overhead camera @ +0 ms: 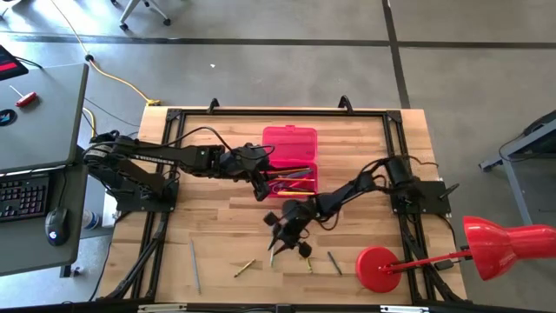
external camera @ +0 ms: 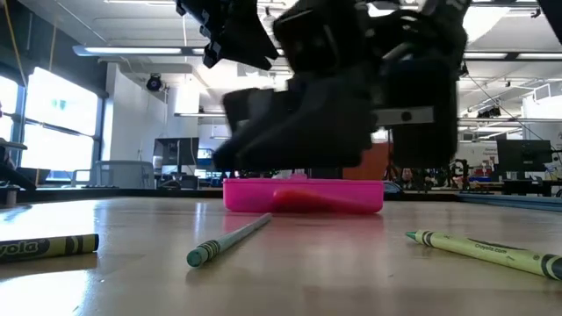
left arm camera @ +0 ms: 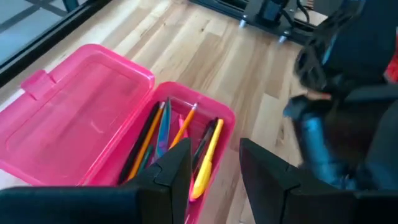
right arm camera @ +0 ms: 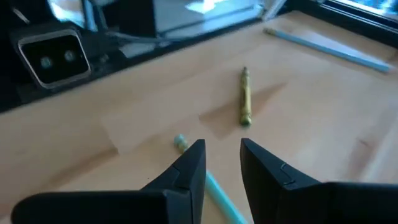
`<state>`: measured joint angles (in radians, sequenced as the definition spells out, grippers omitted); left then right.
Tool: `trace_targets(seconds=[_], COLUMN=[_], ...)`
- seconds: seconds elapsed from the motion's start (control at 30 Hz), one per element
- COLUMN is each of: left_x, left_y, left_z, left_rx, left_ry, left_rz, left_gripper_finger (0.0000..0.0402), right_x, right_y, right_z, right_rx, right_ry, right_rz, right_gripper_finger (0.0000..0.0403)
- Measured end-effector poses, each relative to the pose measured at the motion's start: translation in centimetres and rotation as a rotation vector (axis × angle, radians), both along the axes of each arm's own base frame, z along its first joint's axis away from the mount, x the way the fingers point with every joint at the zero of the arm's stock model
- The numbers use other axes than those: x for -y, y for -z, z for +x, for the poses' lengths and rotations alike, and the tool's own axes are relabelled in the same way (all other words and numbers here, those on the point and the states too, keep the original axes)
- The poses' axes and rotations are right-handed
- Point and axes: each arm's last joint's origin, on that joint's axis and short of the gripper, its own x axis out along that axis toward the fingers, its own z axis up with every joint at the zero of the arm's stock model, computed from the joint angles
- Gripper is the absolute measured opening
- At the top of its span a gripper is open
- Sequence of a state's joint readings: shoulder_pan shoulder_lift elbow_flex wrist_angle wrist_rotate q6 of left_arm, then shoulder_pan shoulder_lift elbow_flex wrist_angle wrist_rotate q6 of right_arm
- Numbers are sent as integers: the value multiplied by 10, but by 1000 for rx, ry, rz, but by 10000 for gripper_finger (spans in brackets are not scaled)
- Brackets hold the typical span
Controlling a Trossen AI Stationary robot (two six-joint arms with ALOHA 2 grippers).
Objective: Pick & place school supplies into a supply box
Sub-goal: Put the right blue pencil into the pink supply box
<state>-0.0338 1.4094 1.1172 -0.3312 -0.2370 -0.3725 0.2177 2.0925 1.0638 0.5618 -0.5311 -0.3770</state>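
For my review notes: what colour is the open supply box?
Bright translucent pink supply box, clearest in the left wrist view.

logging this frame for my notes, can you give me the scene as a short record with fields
box: translucent pink plastic pencil case, lid open, at the table's middle back
in box: yellow pen, orange pencil and a few dark ones
left gripper: open, empty, hovering by the case's near edge
right gripper: open, low over a light teal pencil, not gripping it
loose on table: yellow-green crayon, grey pencil
other: red desk lamp at the table's right corner
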Motion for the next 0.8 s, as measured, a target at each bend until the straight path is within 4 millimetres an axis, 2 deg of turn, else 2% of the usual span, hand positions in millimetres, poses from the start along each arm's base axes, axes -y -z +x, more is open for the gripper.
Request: trace_targets(seconds=[0.1,0.23,0.33,0.57,0.8], left_x=[0,0,0,0,0], left_y=[0,0,0,0,0], left_z=[0,0,0,0,0], left_rx=[0,-2,-6,-10,-12], left_ry=[3,7,17,37,36], left_rz=[1,7,17,16,16], left_gripper_finger=[166,166,166,166,166], right_x=[-4,-2,1,3,5], right_y=[6,12,13,14,17], right_z=[16,27,28,31,29], right_rx=[-36,-134,-122,-32,-50], right_ry=[-49,-130,-233,-188,-179], right_rz=[29,25,4,-127,-178], right_gripper_finger=[78,78,76,56,37])
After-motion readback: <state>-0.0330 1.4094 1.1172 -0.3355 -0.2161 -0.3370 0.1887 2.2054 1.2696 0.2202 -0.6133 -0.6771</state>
